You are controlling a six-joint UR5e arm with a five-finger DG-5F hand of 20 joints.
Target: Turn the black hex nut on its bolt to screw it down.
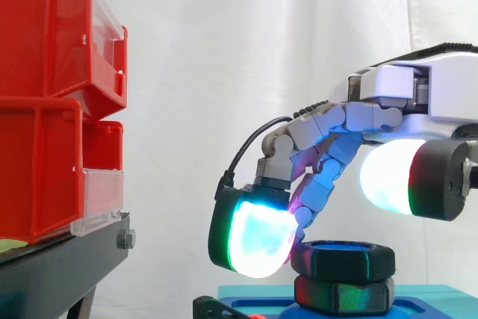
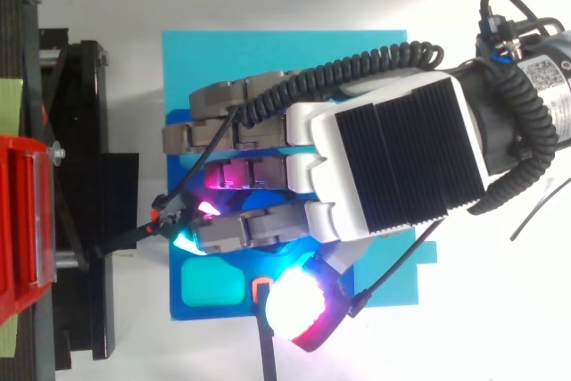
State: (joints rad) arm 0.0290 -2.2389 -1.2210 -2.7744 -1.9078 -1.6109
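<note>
The hex nut [image 1: 351, 259] looks matt black plastic, blue base [image 2: 268, 55] smooth plastic, red bins [image 1: 37, 42] glossy.

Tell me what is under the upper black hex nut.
A second black hex piece sits directly beneath the nut, on the blue base. The bolt's thread is hidden inside them, and from above the hand covers the stack.

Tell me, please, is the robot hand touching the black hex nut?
Touching. In the side view one glowing pad of the robot hand lies against the left edge of the black hex nut, with no gap.
</note>
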